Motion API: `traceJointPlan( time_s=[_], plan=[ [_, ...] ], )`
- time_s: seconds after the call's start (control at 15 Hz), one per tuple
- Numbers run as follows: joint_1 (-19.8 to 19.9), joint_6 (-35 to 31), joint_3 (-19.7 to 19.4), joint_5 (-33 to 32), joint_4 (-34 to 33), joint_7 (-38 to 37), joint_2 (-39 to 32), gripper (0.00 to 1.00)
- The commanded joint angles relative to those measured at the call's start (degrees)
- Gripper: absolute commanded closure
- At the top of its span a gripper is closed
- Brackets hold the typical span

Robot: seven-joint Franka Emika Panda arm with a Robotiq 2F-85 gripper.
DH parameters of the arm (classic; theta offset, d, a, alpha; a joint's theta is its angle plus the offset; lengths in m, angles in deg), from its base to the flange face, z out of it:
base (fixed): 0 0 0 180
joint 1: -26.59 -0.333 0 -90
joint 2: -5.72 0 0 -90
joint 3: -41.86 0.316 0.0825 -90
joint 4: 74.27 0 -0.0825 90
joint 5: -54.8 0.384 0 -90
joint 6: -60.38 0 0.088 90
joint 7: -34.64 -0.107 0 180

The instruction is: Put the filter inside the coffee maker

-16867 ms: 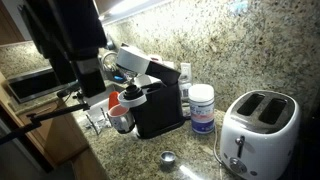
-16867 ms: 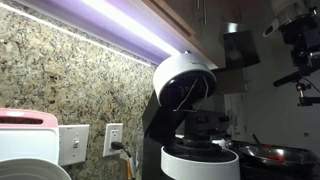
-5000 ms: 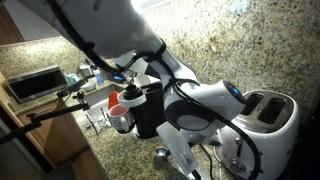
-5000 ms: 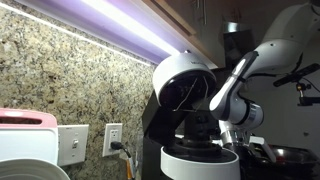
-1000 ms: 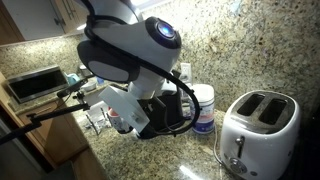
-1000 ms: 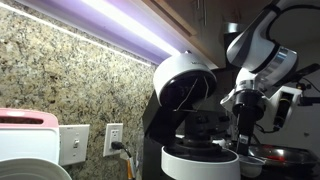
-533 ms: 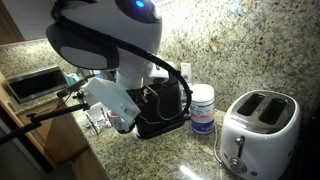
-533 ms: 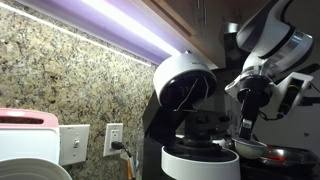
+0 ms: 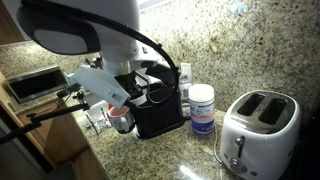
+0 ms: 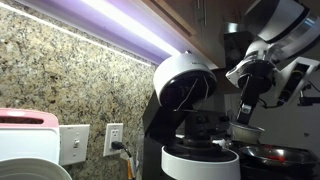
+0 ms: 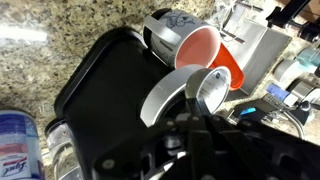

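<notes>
One white robot arm (image 9: 78, 28) bends low over a speckled granite desk (image 9: 150, 160). Its hand (image 10: 247, 121) points downward with the fingers pinched on one small round silvery filter (image 10: 247, 133), which hangs in the air, off the desk. In the wrist view the filter sits just past the dark fingertips, beyond the edge of the coffee maker's flat black top, with a pale curved part close beside it.

One coffee maker (image 9: 160, 112) stands by the back edge of the desk, a black box with a white rounded top part. In an exterior view that dome (image 10: 185, 80) is tipped open, and the filter hangs beside it, level with the dark opening below.

One cup (image 11: 203, 48) with a red-orange inside stands upright just beside the machine.

One white tub (image 9: 202, 108) with a blue label stands next to the coffee maker, also near the back edge.

One white toaster (image 9: 258, 128) with two slots stands apart from both, closer to the front edge.
</notes>
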Motion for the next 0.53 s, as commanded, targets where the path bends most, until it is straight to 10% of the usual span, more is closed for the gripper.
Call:
traceJointPlan(
  time_s=[0.0,0.47],
  plan=[
    [-2.62,-2.56,0.39,-0.59,0.39,-3.0,1.49,1.0],
    [-5.01,-3.82,-0.04,-0.13,-0.05,-0.88,0.32,0.99]
  ],
)
